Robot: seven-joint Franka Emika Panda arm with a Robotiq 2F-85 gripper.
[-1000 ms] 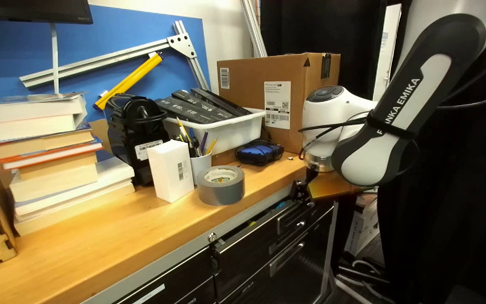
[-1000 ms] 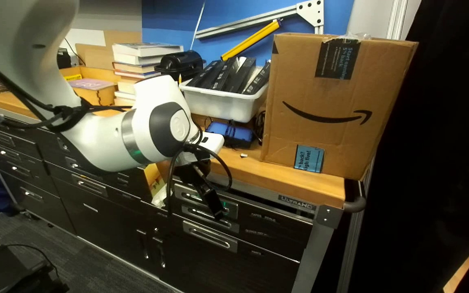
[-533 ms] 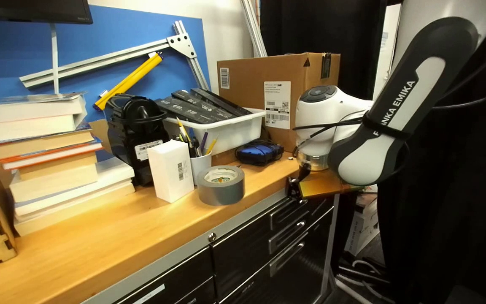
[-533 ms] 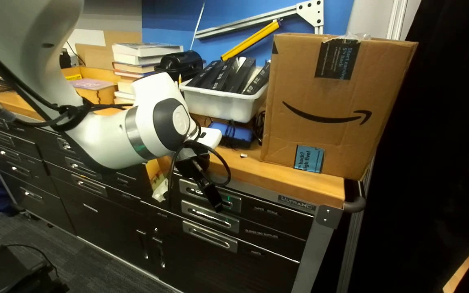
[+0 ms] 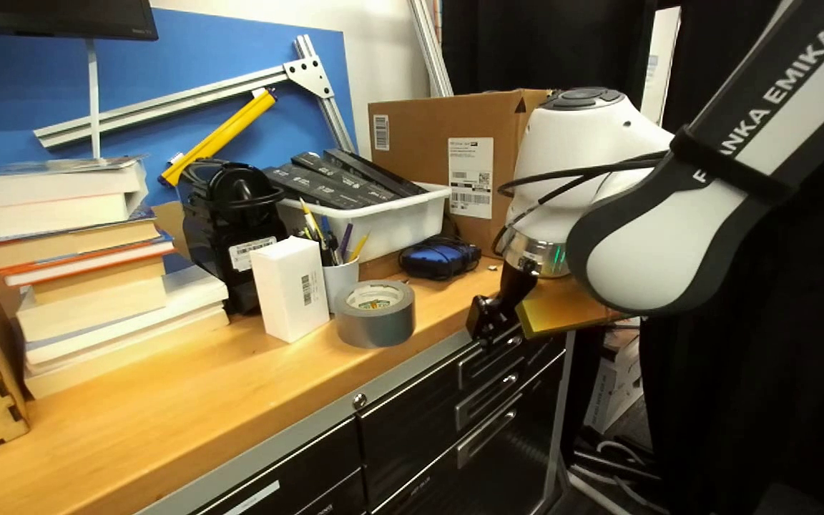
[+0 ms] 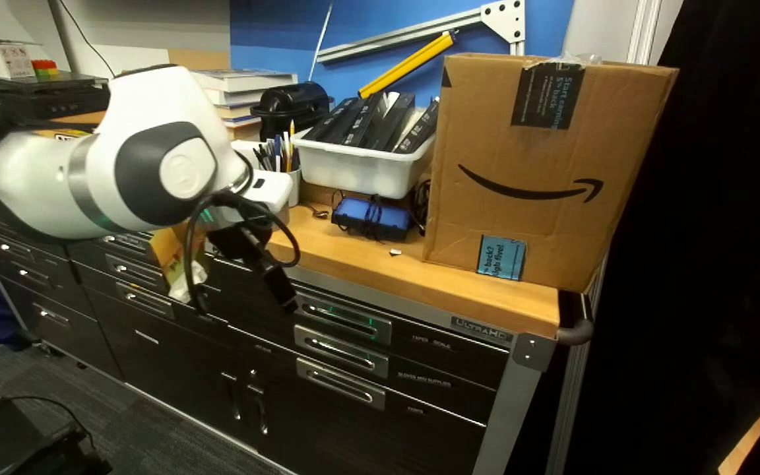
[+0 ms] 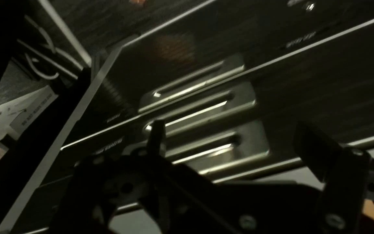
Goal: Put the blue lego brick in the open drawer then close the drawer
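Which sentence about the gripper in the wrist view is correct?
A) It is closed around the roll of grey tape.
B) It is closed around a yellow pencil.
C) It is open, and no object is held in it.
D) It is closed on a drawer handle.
C: in the wrist view the jaws of the gripper stand wide apart, with drawer handles visible behind the gap and nothing gripped.

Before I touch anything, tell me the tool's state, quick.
Tool: open, jaws standing wide apart in the wrist view, holding nothing.
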